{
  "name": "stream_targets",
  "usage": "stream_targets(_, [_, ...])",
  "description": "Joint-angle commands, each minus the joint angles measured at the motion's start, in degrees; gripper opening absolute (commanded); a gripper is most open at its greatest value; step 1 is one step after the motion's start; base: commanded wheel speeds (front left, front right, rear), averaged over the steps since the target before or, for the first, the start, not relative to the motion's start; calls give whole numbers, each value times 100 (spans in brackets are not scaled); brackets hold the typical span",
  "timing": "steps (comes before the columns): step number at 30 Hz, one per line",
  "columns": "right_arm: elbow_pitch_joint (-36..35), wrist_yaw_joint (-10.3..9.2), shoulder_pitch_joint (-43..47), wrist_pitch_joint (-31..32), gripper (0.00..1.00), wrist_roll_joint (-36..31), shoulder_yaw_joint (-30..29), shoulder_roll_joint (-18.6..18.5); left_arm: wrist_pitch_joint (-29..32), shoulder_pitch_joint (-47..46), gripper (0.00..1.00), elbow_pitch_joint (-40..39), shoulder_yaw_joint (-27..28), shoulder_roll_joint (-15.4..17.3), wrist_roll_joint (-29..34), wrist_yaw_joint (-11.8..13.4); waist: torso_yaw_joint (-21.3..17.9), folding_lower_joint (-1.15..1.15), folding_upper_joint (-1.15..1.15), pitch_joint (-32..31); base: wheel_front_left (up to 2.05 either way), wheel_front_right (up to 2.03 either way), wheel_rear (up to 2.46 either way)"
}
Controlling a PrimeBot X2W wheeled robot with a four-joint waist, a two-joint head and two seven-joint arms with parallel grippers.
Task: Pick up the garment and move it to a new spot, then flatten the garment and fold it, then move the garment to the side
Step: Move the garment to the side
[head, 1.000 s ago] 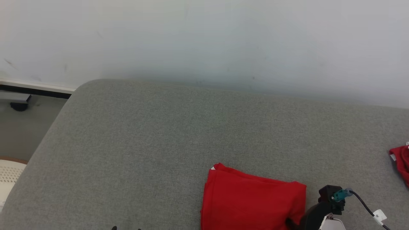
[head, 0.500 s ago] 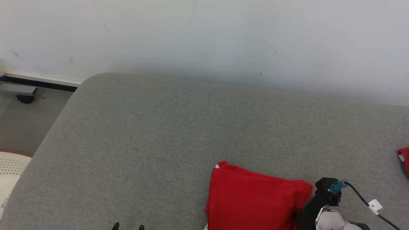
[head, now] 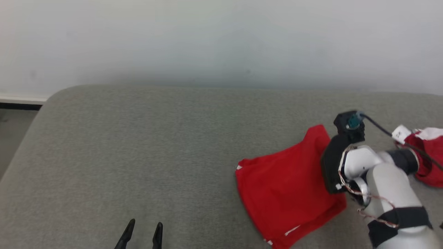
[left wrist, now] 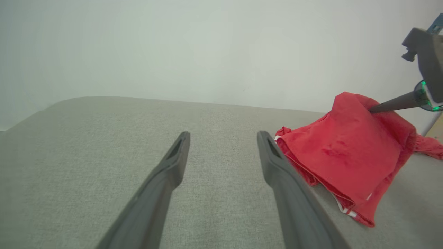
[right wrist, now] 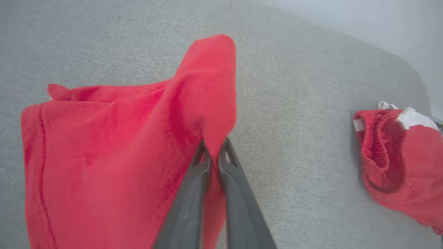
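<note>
Right end effector (right wrist: 214, 149) shows in its own wrist view with both dark fingers pressed together on a fold of the red garment (right wrist: 104, 145), whose pinched corner stands up in a peak above the fingertips. What remains of that garment spreads to the left of that view on the grey cushion (right wrist: 294, 69), and a second red garment (right wrist: 398, 162) with white trim lies bunched well apart from it, near the cushion's rounded edge. From the left wrist, the left end effector (left wrist: 223, 137) has its fingers spread wide with nothing between them, above bare cushion, and the folded garment sits just beside one finger, its top drawn up by a dark finger of the other arm. Seen from the head, the garment lies on the right half of the cushion, its far corner raised by the right wrist, with a pale wall (head: 207, 34) behind.
</note>
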Motion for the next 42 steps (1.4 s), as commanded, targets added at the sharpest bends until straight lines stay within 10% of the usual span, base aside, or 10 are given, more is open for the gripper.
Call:
stream_targets(1, [41, -6, -138, 25, 0, 22, 113, -92, -24, -52, 100, -26, -28, -16, -37, 15, -391, -1, -1, 201, 0, 0, 0])
stream_targets(23, [939, -6, -2844, -148, 0, -317, 133, -1692, -24, -1189, 100, -376, -450, 53, 161, -255, -1764, -1, -1, 1910, 0, 0, 0])
stream_targets(41, [1558, -6, -2877, -1596, 1, -1305, -95, -2717, -24, -1232, 100, -269, -610, 198, 249, -353, -1432, -1, -1, 2239, 0, 0, 0])
stream_targets(42, [1608, -6, -2885, -1740, 56, -1376, -83, -2724, -24, -1229, 100, -266, -612, 198, 252, -353, -1413, -1, -1, 2242, 0, 0, 0])
